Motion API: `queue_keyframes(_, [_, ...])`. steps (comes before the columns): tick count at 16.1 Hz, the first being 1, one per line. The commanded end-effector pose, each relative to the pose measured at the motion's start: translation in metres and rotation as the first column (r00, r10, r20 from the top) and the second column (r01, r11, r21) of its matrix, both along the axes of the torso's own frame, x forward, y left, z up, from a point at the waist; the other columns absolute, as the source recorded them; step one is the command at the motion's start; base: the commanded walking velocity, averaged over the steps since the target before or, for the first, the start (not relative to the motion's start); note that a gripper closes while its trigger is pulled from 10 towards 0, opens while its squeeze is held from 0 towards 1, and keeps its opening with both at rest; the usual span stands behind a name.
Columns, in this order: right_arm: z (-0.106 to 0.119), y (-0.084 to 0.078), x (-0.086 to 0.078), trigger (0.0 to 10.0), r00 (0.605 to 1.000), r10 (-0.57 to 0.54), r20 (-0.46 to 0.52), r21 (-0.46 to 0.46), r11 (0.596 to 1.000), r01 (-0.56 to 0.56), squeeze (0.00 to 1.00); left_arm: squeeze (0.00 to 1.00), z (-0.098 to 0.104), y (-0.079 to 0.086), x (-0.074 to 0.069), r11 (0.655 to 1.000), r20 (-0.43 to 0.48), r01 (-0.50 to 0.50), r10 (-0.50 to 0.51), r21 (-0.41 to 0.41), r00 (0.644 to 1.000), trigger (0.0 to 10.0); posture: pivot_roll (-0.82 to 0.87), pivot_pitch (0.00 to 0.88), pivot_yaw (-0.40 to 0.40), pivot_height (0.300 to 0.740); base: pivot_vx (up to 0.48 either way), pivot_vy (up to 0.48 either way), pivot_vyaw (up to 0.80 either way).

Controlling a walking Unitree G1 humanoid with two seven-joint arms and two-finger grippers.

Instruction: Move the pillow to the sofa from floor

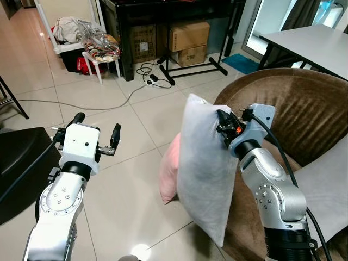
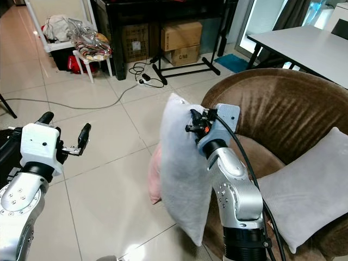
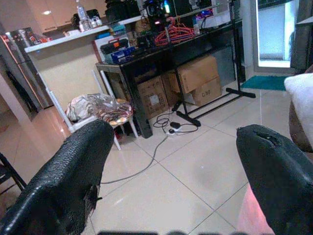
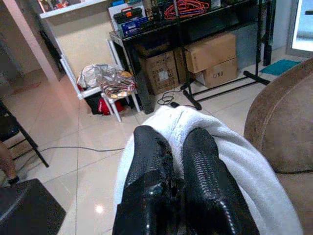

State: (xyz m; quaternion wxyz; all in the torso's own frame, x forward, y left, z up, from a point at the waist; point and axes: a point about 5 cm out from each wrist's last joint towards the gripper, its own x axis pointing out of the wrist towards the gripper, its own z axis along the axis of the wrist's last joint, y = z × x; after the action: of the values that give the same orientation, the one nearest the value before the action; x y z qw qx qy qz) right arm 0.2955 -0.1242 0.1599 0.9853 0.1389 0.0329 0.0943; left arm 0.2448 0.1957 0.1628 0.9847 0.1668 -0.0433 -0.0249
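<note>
Fabric near the top edge of the white pillow is pinched between the closed fingers of the right gripper; the pillow is held off the floor beside the brown sofa. The left gripper is held wide open and empty.

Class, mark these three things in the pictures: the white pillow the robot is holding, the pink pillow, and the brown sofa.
white pillow (image 1: 204,168), left eye view, middle of its hanging face.
pink pillow (image 1: 169,173), left eye view, the part showing beside the white one.
brown sofa (image 2: 272,109), right eye view, inner backrest.
</note>
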Motion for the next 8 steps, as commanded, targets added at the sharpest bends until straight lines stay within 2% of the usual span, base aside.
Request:
queue_keyframes(1, [0.0068, -0.0022, 0.0007, 10.0, 0.998, -0.011, 0.054, -0.011, 1.0, 0.012, 0.0, 0.0, -0.0026, -0.0028, 0.0003, 1.0, -0.008, 0.015, -0.015, 0.006, 1.0, 10.0, -0.01, 0.0, -0.03, 0.74, 0.0, 0.0, 0.0])
queue_keyframes(4, [0.0063, 0.0, 0.0, 10.0, 0.997, 0.001, 0.082, -0.071, 0.997, 0.005, 0.0, 0.0, -0.0036, -0.0041, -0.0005, 1.0, -0.011, 0.02, -0.02, 0.002, 1.0, 10.0, -0.01, 0.0, -0.033, 0.74, 0.0, 0.0, 0.0])
queue_keyframes(8, [0.0037, 0.0004, -0.0011, 10.0, 0.997, 0.025, 0.068, -0.024, 0.999, -0.024, 0.0, 0.0, -0.0039, -0.0052, -0.002, 1.0, -0.008, 0.025, -0.025, 0.003, 1.0, 10.0, -0.01, 0.0, -0.037, 0.74, 0.0, 0.0, 0.0])
